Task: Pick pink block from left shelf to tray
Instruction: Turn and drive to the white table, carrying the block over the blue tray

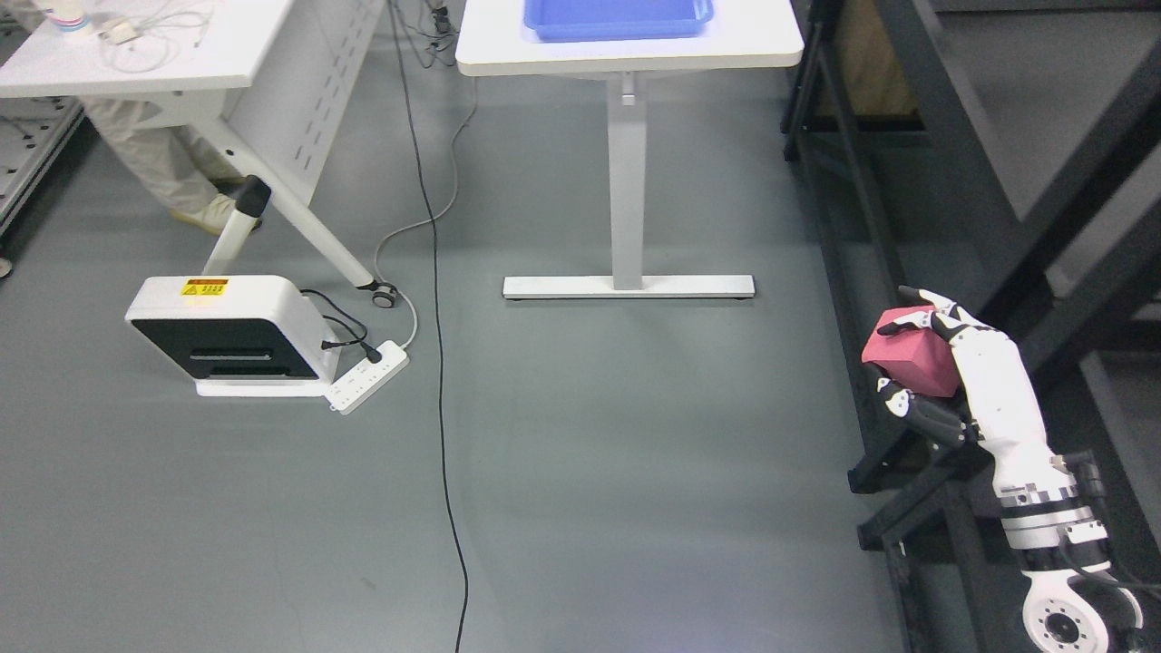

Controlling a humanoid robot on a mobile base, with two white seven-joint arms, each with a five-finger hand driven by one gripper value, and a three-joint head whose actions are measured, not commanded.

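Note:
My right hand comes in from the lower right and is shut on the pink block, with fingers above and below it. It holds the block in the air beside the black shelf frame at the right. The blue tray sits on the white table at the top centre, far from the hand. My left arm is out of view.
The table's white leg and foot stand mid-floor. A black cable runs down the floor. A white device and power strip lie at the left. A person's legs show under another white table.

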